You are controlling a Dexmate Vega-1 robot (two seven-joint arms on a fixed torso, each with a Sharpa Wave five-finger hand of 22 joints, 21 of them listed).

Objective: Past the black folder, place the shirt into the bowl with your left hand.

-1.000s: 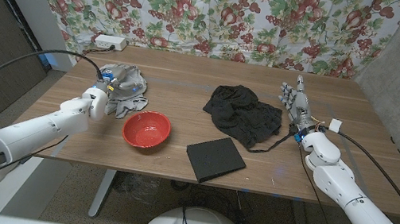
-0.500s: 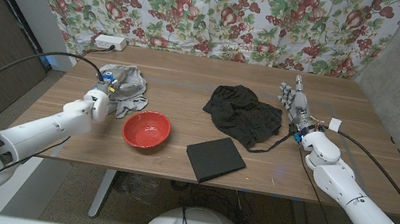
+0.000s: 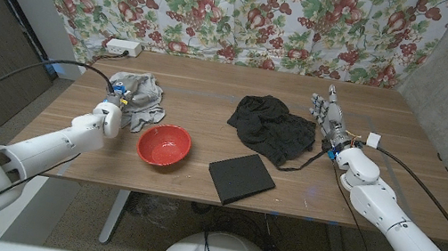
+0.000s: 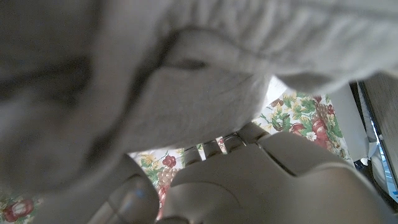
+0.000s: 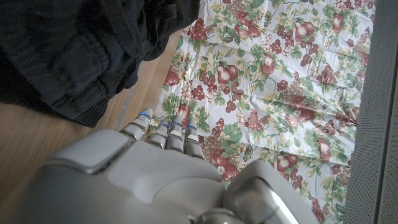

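Grey cloth comes first: the shirt (image 3: 140,94) lies crumpled near the table's (image 3: 213,83) far left part, and the left hand (image 3: 111,113) sits against its near edge. From the left wrist view the fabric (image 4: 155,81) crowds right up over the hand, but whether the fingers are pinching it I cannot tell. A firm hold on a thick fold seems wise before lifting, since a loose grip on one layer would likely let the shirt trail and drag.

Just right of that hand sits the red bowl (image 3: 164,145), close by, so the carry looks short; lifting high enough to clear the rim and bunching the cloth over the middle should keep sleeves from hanging out.

Further right, the black folder (image 3: 241,179) lies near the front edge, apart from the bowl. Behind it a dark garment (image 3: 272,129) is heaped mid-table, out of the path.

At far right the right hand (image 3: 331,117) stands upright beside that garment, fingers straight, slightly apart, holding nothing.
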